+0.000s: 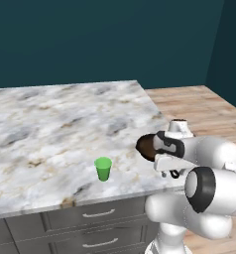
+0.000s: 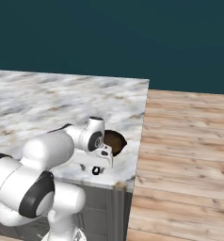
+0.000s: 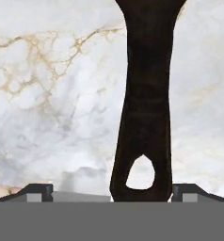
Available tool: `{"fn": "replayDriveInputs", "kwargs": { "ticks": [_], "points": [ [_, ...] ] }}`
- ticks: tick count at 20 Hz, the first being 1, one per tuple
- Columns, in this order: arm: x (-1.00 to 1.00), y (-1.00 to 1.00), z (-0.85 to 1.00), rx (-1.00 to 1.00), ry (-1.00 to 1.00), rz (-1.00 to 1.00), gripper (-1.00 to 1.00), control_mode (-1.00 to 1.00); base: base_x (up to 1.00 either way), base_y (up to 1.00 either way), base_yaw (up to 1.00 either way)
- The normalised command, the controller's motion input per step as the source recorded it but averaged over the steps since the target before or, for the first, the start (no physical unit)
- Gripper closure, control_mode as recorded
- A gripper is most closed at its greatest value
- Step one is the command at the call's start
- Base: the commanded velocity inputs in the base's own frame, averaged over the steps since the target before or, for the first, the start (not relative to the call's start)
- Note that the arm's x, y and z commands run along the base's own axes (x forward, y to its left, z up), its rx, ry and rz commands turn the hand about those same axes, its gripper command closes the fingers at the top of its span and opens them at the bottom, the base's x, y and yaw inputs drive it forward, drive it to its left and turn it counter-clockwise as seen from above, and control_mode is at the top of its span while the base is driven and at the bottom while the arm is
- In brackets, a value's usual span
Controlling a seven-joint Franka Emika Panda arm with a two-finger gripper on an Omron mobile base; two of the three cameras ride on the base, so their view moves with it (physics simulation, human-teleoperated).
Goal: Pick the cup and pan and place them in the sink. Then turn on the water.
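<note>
The gripper (image 3: 112, 192) hangs with fingers spread wide either side of the cast-iron skillet's handle (image 3: 144, 108), the sensible hold on something heavy, rigid and nose-weighted.

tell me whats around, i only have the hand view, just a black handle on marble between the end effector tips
Observer: That handle belongs to the pan, near the counter's right edge.
Operator: wheres the cup
Observer: The cup stands upright on the counter, left of the pan and apart from it, near the front edge.
Operator: anything below the counter
Observer: Grey drawers with handles run under the front edge.
</note>
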Motion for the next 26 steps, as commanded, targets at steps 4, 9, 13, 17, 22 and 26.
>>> {"fn": "replayDriveInputs", "kwargs": {
  "ticks": [4,9,13,17,22,26],
  "points": [
    [0.13,-0.12,-0.20,0.00,0.00,0.00,-1.00,-1.00,0.00,0.00,0.00],
    [0.22,-0.32,-0.15,0.00,0.00,0.00,-1.00,-1.00,0.00,0.00,0.00],
    [0.14,-0.18,-0.24,0.00,0.00,0.00,-1.00,-1.00,0.00,0.00,0.00],
    [0.00,0.00,-0.31,0.00,0.00,0.00,1.00,-1.00,0.00,0.00,0.00],
    [0.00,0.04,-0.05,0.00,0.00,0.00,1.00,-1.00,0.00,0.00,0.00],
    [-0.04,0.09,0.24,0.00,-0.01,0.00,1.00,-1.00,0.00,0.00,0.00]
  ]
}}
